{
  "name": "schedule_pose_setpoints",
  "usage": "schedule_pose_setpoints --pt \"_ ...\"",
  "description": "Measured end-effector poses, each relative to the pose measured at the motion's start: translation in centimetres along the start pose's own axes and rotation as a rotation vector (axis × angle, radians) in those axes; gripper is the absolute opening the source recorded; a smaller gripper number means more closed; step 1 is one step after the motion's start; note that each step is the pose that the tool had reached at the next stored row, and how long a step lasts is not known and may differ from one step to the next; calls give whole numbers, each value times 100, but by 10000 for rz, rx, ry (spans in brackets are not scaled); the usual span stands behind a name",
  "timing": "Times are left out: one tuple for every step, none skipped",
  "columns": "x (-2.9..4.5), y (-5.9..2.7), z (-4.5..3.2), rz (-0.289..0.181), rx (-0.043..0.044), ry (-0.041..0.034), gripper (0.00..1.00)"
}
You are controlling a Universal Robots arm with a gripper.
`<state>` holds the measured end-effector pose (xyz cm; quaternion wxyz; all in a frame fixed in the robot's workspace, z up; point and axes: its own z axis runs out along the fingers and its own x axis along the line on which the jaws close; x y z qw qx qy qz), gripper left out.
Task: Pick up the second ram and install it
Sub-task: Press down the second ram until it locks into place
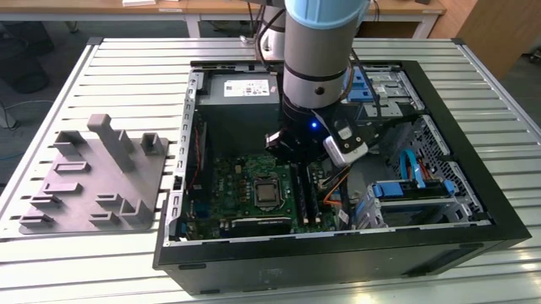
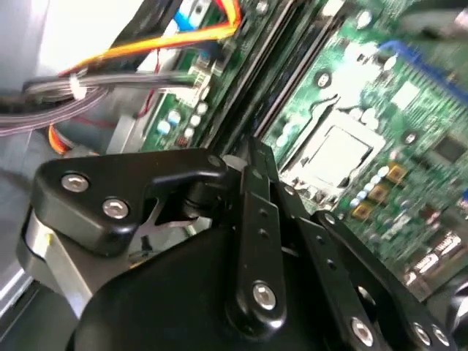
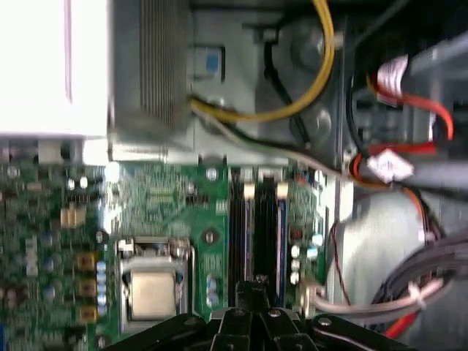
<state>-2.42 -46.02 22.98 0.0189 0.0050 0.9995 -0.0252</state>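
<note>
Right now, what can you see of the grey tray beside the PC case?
The grey tray looks like matte moulded plastic: a flat base with several upright posts, one tall slab and some low blocks. It lies flat on the slatted table, at the exterior view's left of the open computer case, close beside it.

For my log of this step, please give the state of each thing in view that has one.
Case: lying on its side, open, board exposed.
Gripper: down inside the case, just above the memory slots.
Memory slots: filled or not, cannot tell.
Processor socket: closed, no cooler on it.
Tray: flat on the table, at the exterior view's left of the case.
</note>
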Motion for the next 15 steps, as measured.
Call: schedule_pose_setpoints --pt "-1 0 -10 -1 2 -5 10" --pt "-2 -1 -36 -1 0 -8 10" --pt "-3 -2 -76 -1 -1 -11 10" --pt "-5 -4 -120 0 -1 -13 10" --pt "-6 -7 -164 1 -1 -14 10" --pt "-8 -9 -201 0 0 -13 10" --pt "-8 -9 -217 1 1 -13 10" --pt "-8 -9 -222 1 0 -13 10" --pt "-8 -9 -221 1 -3 -14 10" --pt "-8 -9 -221 1 -5 -15 10" --pt "-8 -10 -223 1 -2 -14 10" --pt "-9 -10 -224 1 -1 -14 10" --pt "-9 -10 -225 1 -1 -14 10" --pt "-9 -10 -226 1 -1 -14 10" --pt "-9 -10 -227 0 -1 -14 10"
